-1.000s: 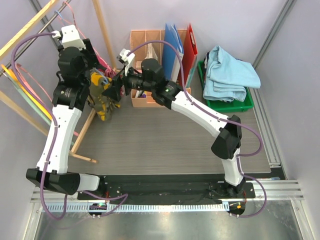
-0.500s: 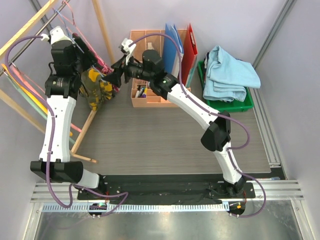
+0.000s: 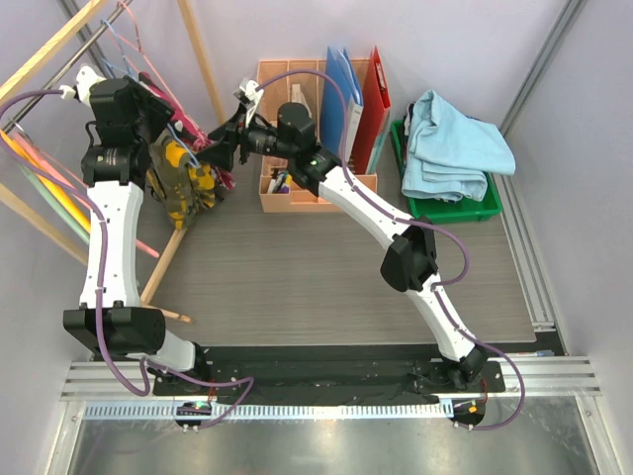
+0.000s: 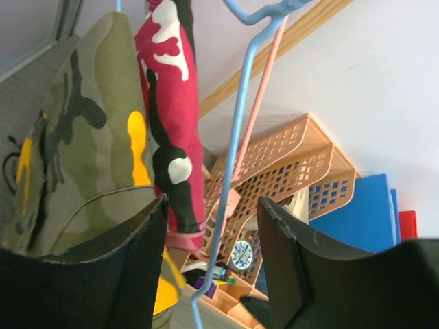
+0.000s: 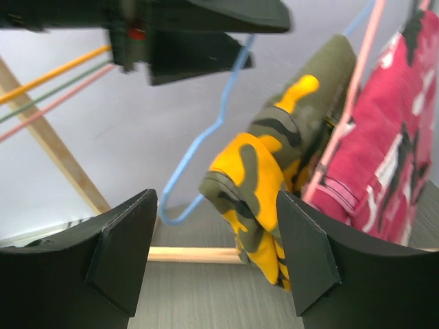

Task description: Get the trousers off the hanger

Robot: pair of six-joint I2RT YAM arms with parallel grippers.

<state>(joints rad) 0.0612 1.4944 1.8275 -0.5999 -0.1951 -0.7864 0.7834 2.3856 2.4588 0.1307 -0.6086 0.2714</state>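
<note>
While the yellow-olive camouflage trousers point(image 3: 188, 188) hang, apparently on the blue hanger point(image 4: 236, 137), left of the orange organiser point(image 3: 289, 203), left tool point(image 4: 212, 205) and right tool point(image 5: 216, 205) stand wide, holding nothing.

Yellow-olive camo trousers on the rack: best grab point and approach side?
Grip the bunched lower end of the yellow-olive camo trousers, which hangs free below the blue hanger. Come straight in from the right gripper's side, fingers straddling the fold: that face looks open, while the pink camo trousers hang close alongside.
</note>
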